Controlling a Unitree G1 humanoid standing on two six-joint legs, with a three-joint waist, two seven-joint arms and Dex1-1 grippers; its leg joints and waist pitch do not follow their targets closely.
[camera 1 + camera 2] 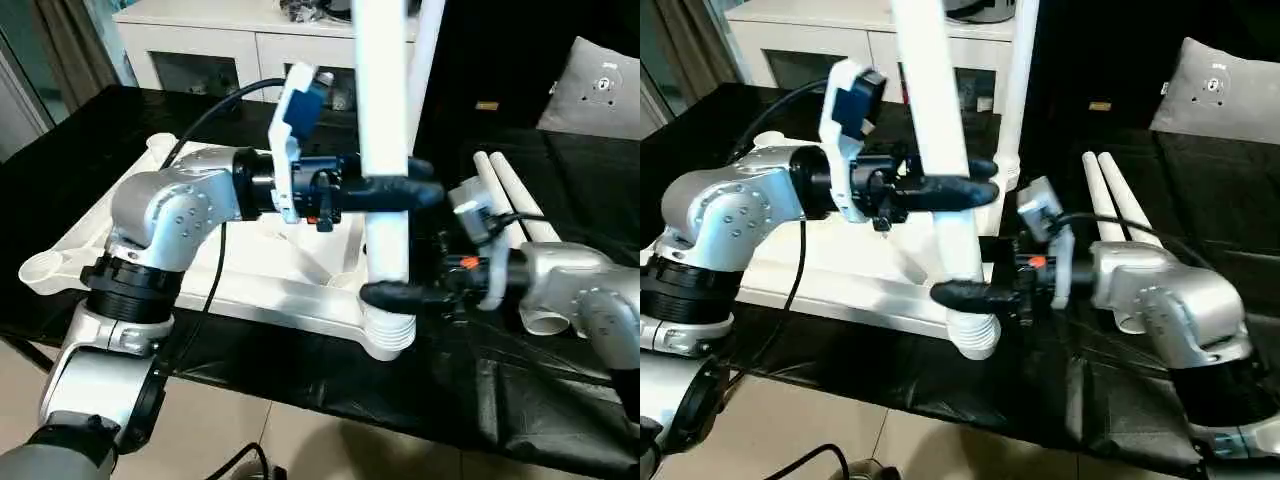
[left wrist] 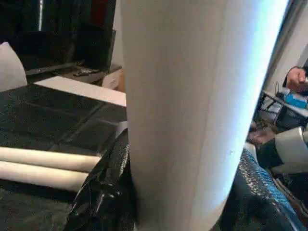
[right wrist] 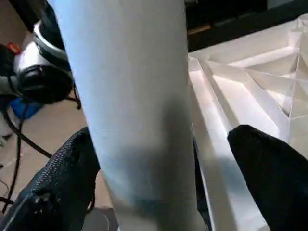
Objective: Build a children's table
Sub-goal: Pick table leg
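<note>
- A black-covered worktop fills the scene, with a white glass-doored cabinet behind its far edge and pale floor tiles along its near edge.
- The table top lies upside down near the worktop's front edge, ribbed underside up, with round sockets at its corners.
- One white leg stands upright in the socket at the table top's near corner, at the worktop's front edge.
- A second leg stands upright behind it, at the table top's far corner.
- Two spare legs lie side by side, touching, on the worktop just beside the table top, on the robot's right.
- The left gripper reaches across from the left, its black fingers clamped round the upright near leg about halfway up.
- The right gripper comes in from the right and sits lower, just above the socket; one finger crosses the front of the leg, but in the wrist view its fingers stand apart on either side, so it is not gripping it.
- A grey cushion rests towards the worktop's far right corner.
</note>
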